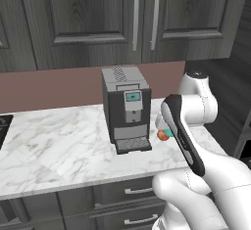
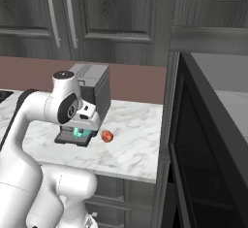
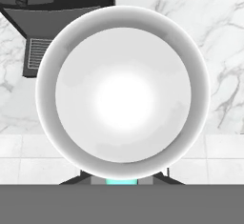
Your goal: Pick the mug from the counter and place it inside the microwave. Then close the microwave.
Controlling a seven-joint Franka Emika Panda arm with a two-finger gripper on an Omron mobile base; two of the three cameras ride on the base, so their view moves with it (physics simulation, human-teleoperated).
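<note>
holding mug (image 3: 123, 92) upright, mouth twd cam

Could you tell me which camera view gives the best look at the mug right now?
The hand view: the mug is seen from straight above, its round rim and pale inside plain, a teal sliver at the bottom. The right base view shows a teal patch under the hand; the left base view shows a small teal bit beside the arm.

White mug (image 2: 81, 133) upright above marble counter (image 2: 131, 149); microwave (image 2: 208, 139) door open.
</note>
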